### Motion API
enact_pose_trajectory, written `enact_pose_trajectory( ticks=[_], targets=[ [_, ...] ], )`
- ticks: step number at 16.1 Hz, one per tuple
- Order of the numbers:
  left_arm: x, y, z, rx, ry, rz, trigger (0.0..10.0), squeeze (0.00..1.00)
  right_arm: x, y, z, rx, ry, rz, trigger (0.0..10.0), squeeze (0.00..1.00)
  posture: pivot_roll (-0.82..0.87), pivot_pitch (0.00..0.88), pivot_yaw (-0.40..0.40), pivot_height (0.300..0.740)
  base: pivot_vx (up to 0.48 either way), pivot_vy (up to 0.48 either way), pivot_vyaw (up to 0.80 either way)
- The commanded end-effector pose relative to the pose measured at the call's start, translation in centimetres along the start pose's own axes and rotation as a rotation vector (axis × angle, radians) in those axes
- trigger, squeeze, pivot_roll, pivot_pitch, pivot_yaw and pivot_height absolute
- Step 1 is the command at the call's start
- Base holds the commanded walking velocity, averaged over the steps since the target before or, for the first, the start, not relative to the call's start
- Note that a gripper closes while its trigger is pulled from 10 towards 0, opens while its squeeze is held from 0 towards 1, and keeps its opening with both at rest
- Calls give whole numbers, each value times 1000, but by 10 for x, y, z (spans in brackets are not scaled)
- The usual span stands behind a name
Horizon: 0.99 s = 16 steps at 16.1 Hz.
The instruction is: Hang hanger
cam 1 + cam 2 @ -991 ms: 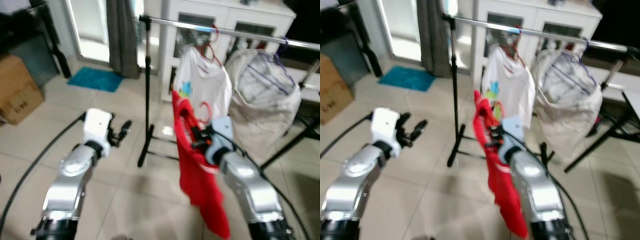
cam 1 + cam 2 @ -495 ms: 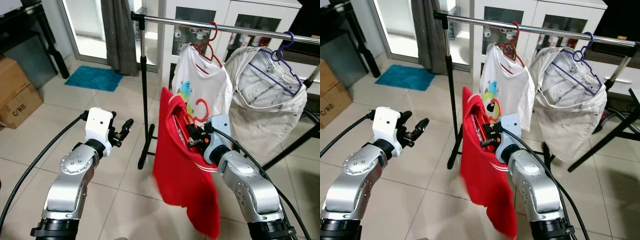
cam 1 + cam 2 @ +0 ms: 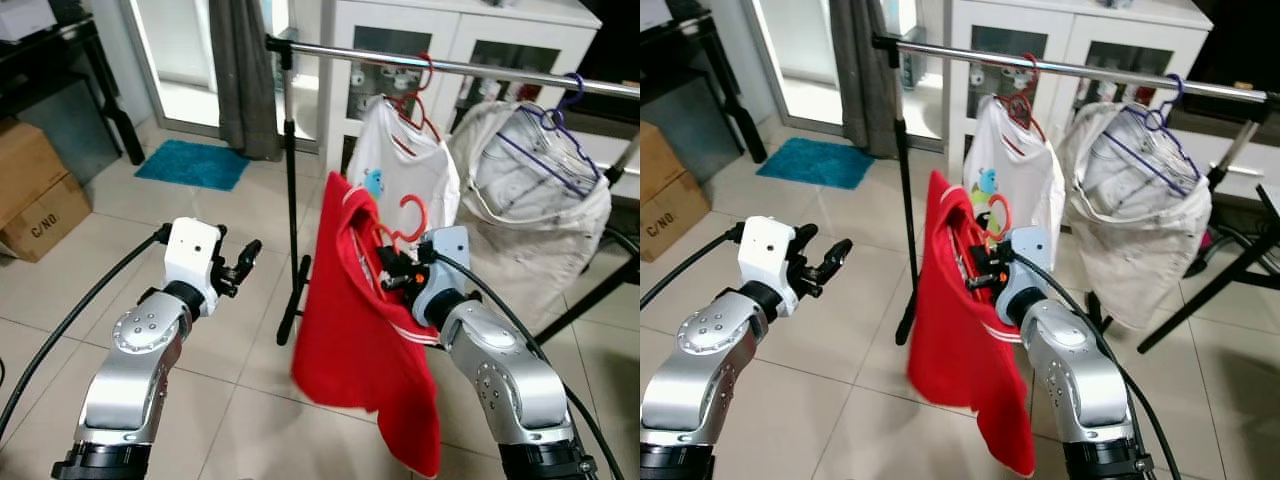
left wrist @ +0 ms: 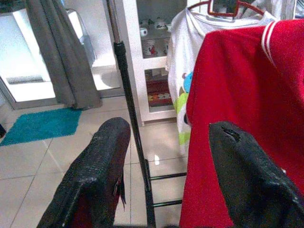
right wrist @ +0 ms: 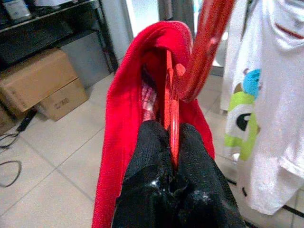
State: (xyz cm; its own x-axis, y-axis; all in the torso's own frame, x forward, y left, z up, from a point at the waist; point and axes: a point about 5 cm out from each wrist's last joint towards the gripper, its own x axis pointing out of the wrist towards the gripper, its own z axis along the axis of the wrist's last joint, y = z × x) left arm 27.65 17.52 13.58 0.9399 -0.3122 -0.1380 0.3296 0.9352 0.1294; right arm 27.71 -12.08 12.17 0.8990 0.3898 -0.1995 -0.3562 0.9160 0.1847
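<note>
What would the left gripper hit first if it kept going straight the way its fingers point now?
Likely the red shirt, beside the rack's black upright pole; the open left gripper points between them, and depth is unclear, so it could be either.

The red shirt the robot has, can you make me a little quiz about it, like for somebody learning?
1. True or false: the right end effector is shut on the red hanger that carries the red shirt.
2. What hangs on the rail nearest the red shirt? A) white shirt B) grey curtain C) cardboard box
3. Fill in: the left end effector is ____, holding nothing.

Key: 1 true; 2 A; 3 open
</note>
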Motion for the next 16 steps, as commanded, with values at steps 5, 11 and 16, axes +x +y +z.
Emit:
enact_pose_trajectory(
  ticks=[5, 11, 16],
  targets=[
    [0, -4, 5, 32, -16, -43, 10000, 0, -5, 1, 16, 39, -105, 3, 10000, 0, -67, 0, 33, 740, 361, 0, 480],
    [3, -5, 5, 38, -12, -53, 10000, 0, -4, 2, 18, -45, -129, -20, 10000, 0, -74, 0, 39, 740, 354, 0, 0],
    [4, -7, 4, 40, -9, -64, 10000, 0, 0, 1, 18, -136, -109, -39, 10000, 0, -64, 0, 18, 740, 352, 0, 0]
  ],
)
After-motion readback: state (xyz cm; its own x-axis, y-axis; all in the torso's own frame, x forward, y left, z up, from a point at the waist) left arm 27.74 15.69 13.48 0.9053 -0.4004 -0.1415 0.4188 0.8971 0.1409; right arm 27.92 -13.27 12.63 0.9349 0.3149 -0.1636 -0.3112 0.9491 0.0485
